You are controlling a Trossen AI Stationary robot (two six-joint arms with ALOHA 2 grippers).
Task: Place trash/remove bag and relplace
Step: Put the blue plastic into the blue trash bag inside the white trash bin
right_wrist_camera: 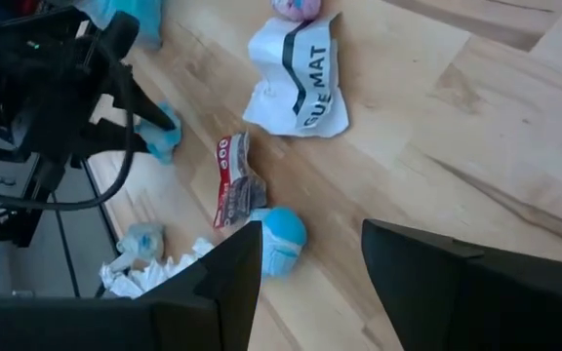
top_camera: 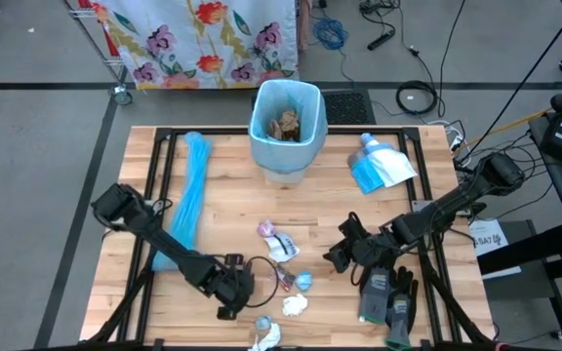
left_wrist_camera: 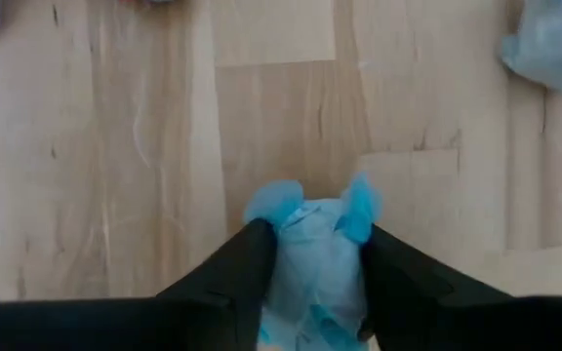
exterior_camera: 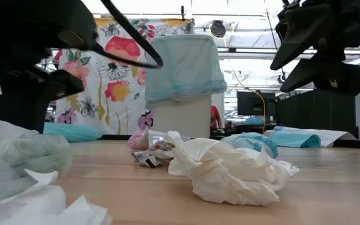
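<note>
We judge the job partly done. The lined bin (top_camera: pixel 286 125) at twelve o'clock on the table (top_camera: pixel 222 205) already holds brown paper wads (top_camera: pixel 287 124), and its pale blue bag (exterior_camera: pixel 186 67) is on the rim, not yet pulled. A spare roll of blue bags (top_camera: pixel 191 190) lies at nine o'clock, and a large blue-and-white packet (top_camera: pixel 379 164) at two o'clock; neither is touched.

Plenty of trash is left toward six o'clock: a pink scrap (top_camera: pixel 265 229) and a printed white wrapper (top_camera: pixel 283 245) near the middle, a small blue ball (top_camera: pixel 303 281), a white tissue wad (top_camera: pixel 294 304), and more bits at the front edge (top_camera: pixel 264 333).

Our left gripper (left_wrist_camera: pixel 316 263) sits at seven o'clock, jaws partway closed around a blue scrap (left_wrist_camera: pixel 312 255); both fingers (left_wrist_camera: pixel 252 255) touch it, though we cannot say the grip is firm.

Our right gripper (right_wrist_camera: pixel 310 255) hangs at four o'clock, jaws partly open and empty, above the blue ball. Grey-black gloves (top_camera: pixel 388 297) lie just beside it at five o'clock.

Sorting first, bag swap after, as we read it.
</note>
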